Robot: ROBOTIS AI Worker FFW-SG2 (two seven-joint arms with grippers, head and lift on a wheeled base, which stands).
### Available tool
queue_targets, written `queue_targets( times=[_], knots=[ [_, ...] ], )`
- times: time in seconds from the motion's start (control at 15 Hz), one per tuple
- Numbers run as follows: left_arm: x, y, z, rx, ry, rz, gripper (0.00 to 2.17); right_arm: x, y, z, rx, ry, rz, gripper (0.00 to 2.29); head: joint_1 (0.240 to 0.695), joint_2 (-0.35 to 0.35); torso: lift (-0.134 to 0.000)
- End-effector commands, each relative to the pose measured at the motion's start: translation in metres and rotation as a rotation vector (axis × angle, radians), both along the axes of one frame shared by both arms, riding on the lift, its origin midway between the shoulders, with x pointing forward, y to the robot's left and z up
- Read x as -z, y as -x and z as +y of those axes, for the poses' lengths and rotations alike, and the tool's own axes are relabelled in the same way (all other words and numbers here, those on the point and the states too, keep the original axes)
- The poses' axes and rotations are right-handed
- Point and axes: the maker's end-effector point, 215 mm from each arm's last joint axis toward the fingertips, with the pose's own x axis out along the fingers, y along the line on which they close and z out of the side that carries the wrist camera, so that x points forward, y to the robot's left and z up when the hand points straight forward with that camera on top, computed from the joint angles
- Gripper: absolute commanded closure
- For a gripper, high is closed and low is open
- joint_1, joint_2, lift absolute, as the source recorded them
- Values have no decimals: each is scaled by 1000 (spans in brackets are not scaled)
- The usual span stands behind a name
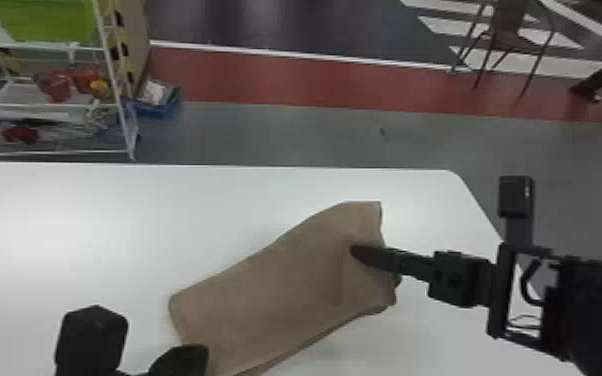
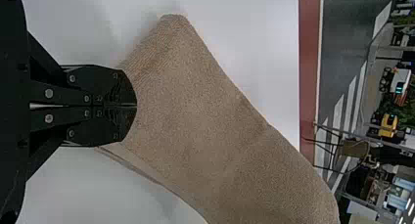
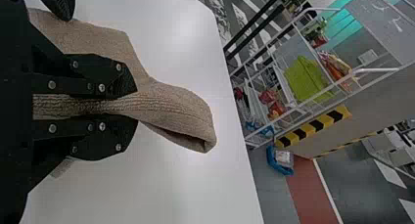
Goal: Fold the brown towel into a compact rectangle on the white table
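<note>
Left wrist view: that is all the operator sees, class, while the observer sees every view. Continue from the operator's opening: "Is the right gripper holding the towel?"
Observer: Yes, the right gripper has the towel pinched between its fingers.
Operator: Do the layers lie tight at that end?
Observer: No, a dark gap opens between them beyond the fingertips.
Operator: What stands past the far edge of the table, on the left?
Observer: A white shelf rack.
</note>
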Motion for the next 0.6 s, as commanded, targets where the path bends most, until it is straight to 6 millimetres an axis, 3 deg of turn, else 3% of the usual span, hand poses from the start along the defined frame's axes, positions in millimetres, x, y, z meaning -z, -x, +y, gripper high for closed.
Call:
queue_targets(
  times=[0.0, 0.53],
  knots=[
    [-6, -6, 0, 0, 3, -12, 2142, -1, -2, 3, -9, 17, 1, 998, 695, -187, -122],
    [15, -25, -10, 2, 37, 38, 2142, -14, -15, 26, -57, 38, -34, 998, 695, -159, -122]
  ],
)
